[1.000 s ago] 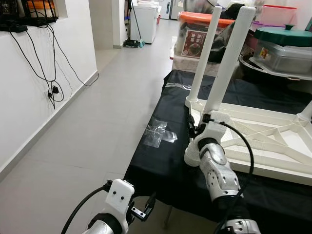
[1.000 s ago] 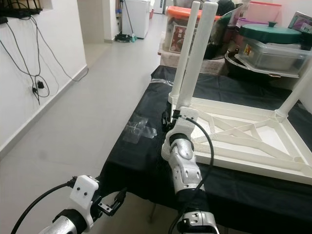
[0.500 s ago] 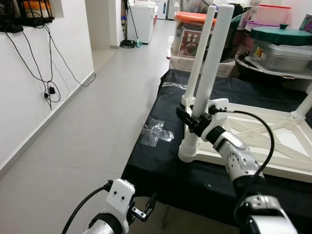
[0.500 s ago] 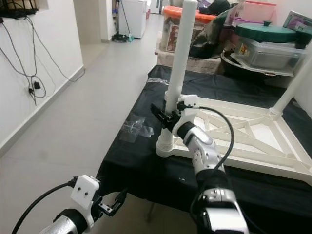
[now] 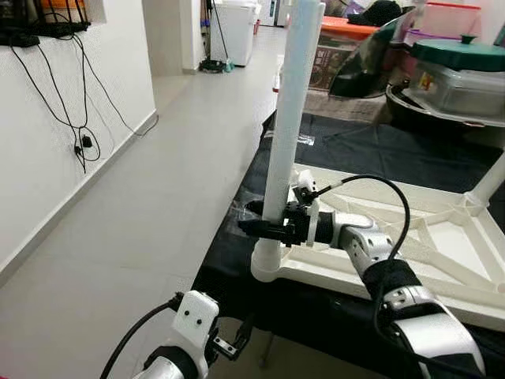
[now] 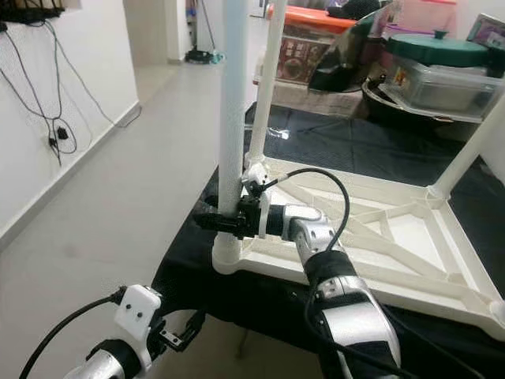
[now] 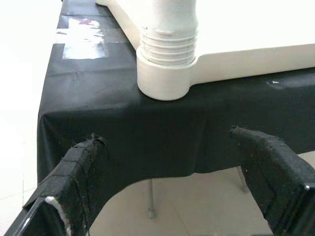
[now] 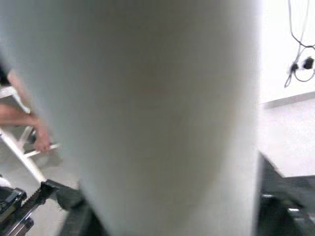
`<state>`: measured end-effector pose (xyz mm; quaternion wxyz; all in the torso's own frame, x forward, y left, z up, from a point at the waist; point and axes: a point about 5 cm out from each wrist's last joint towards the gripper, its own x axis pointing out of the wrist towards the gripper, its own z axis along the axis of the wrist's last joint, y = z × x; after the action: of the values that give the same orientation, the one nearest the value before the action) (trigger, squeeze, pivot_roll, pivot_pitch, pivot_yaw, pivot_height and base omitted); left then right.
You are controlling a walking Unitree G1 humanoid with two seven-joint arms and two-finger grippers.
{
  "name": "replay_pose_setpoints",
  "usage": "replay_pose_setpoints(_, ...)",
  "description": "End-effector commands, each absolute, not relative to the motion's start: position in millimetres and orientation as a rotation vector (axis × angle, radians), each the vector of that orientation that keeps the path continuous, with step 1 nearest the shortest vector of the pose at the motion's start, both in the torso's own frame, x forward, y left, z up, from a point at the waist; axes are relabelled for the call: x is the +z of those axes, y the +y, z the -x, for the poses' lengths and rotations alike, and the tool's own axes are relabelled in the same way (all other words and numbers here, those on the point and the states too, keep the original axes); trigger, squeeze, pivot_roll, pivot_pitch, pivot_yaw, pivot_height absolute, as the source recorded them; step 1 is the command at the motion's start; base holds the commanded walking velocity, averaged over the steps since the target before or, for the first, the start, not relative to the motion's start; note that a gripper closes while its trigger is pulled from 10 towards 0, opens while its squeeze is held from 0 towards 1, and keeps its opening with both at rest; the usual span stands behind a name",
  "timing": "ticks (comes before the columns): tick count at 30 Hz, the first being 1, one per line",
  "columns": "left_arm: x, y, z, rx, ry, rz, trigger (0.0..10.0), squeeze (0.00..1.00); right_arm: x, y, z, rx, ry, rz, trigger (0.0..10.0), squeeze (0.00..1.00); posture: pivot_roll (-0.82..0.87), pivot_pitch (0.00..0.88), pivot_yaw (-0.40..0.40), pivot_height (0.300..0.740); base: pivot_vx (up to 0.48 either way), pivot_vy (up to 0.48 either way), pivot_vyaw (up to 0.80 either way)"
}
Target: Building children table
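An upside-down white plastic children's table [image 5: 410, 245] lies at centre right on a black cloth-covered table [image 5: 237, 260]. The right gripper [image 5: 268, 229] reaches in from the right, its black fingers closed around the near white cylindrical table leg [image 5: 288, 118], which stands upright in the threaded corner socket [image 7: 167, 64]. The left gripper [image 7: 172, 182] hangs low at the lower left, fingers [image 7: 78, 167] spread wide and holding nothing.

At the upper right, a clear plastic storage tub with a dark green lid [image 5: 458, 71] sits among stacked bins; its contents cannot be made out. Behind it is an orange-lidded clear box [image 6: 304, 39] with a dark printed label, unreadable. Strips of clear tape are stuck to the cloth.
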<state>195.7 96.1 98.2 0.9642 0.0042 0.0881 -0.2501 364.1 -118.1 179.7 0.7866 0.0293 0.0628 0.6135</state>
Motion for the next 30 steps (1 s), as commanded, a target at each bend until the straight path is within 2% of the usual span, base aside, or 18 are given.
replay_pose_setpoints(1,98,95,-193,-0.513,0.185,-0.013,10.0,0.0,181,-108,-364,1.356,0.117,-0.058,0.0,0.0,0.23,0.0,-0.115,0.74,0.0,0.0,0.0)
replay_pose_setpoints(4,98,95,-193,-0.512,0.185,-0.012,10.0,0.0,181,-107,-365,1.341,0.106,-0.065,0.0,0.0,0.22,0.0,-0.114,0.74,0.0,0.0,0.0)
replay_pose_setpoints(6,98,95,-193,-0.511,0.184,-0.011,10.0,0.0,177,-109,-368,1.223,0.063,-0.057,0.0,0.0,0.22,0.0,-0.112,0.74,0.0,0.0,0.0)
replay_pose_setpoints(7,98,95,-193,-0.511,0.184,-0.011,10.0,0.0,177,-109,-368,1.223,0.063,-0.057,0.0,0.0,0.22,0.0,-0.112,0.74,0.0,0.0,0.0)
replay_pose_setpoints(8,98,96,-193,-0.51,0.183,-0.01,10.0,0.0,175,-110,-369,1.161,0.047,-0.054,0.0,0.0,0.22,0.0,-0.112,0.74,0.0,0.0,0.0)
replay_pose_setpoints(9,98,96,-194,-0.511,0.183,-0.011,10.0,0.0,172,-113,-374,1.02,0.028,-0.067,0.0,0.0,0.21,0.0,-0.107,0.74,0.0,0.0,0.0)
replay_pose_setpoints(10,98,96,-194,-0.511,0.183,-0.011,10.0,0.0,172,-113,-374,1.02,0.028,-0.067,0.0,0.0,0.21,0.0,-0.107,0.74,0.0,0.0,0.0)
replay_pose_setpoints(12,98,96,-195,-0.511,0.182,-0.01,10.0,0.0,162,-122,-379,0.71,0.021,-0.092,0.0,0.0,0.19,0.0,-0.098,0.74,0.0,0.0,0.0)
replay_pose_setpoints(13,98,96,-195,-0.511,0.182,-0.01,10.0,0.0,162,-122,-379,0.71,0.021,-0.092,0.0,0.0,0.19,0.0,-0.098,0.74,0.0,0.0,0.0)
replay_pose_setpoints(14,97,97,-195,-0.511,0.182,-0.01,10.0,0.0,158,-127,-376,0.567,0.001,-0.108,0.0,0.0,0.18,0.0,-0.091,0.74,0.0,0.0,0.0)
replay_pose_setpoints(15,97,97,-195,-0.511,0.182,-0.01,10.0,0.0,158,-127,-376,0.567,0.001,-0.108,0.0,0.0,0.18,0.0,-0.091,0.74,0.0,0.0,0.0)
replay_pose_setpoints(16,97,97,-196,-0.512,0.182,-0.009,10.0,0.0,154,-133,-372,0.444,-0.021,-0.143,0.0,0.0,0.17,0.0,-0.085,0.74,0.0,0.0,0.0)
replay_pose_setpoints(17,97,97,-196,-0.512,0.182,-0.009,10.0,0.0,154,-133,-372,0.444,-0.021,-0.143,0.0,0.0,0.17,0.0,-0.085,0.74,0.0,0.0,0.0)
replay_pose_setpoints(19,96,97,-197,-0.517,0.183,-0.013,10.0,0.0,148,-139,-358,0.284,-0.069,-0.15,0.0,0.0,0.17,0.0,-0.087,0.74,0.0,0.0,0.0)
replay_pose_setpoints(22,96,97,-198,-0.519,0.182,-0.018,10.0,0.0,151,-141,-350,0.208,-0.124,-0.132,0.0,0.0,0.17,0.0,-0.087,0.74,0.0,0.0,0.0)
replay_pose_setpoints(30,95,97,-198,-0.516,0.182,-0.018,10.0,0.0,156,-134,-348,0.227,-0.148,-0.11,0.0,0.0,0.17,0.0,-0.089,0.74,0.0,0.0,0.0)
